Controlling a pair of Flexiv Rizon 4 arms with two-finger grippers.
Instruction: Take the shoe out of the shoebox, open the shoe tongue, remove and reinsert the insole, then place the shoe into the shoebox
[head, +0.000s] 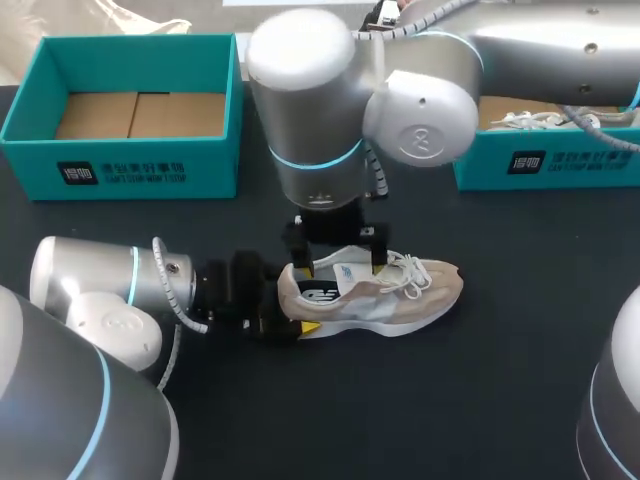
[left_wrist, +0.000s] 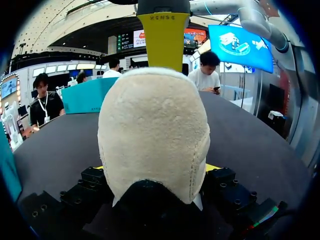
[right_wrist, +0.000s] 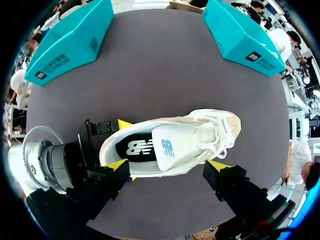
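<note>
Worktop (head: 420, 400) dark, left jaws pinching the heel of a beige shoe (head: 400, 295) standing on it, tongue (right_wrist: 167, 147) not yet lifted, right jaws spread just above its opening, open teal shoebox (head: 120, 170) well behind at left

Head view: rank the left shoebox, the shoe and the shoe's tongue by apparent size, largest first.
1. left shoebox, clearly largest, though it sits farther from the camera
2. shoe
3. tongue, smallest, only a part of the shoe

Black table (head: 500, 400); second teal box (head: 560, 160) holding white laces (head: 525, 120).
</note>
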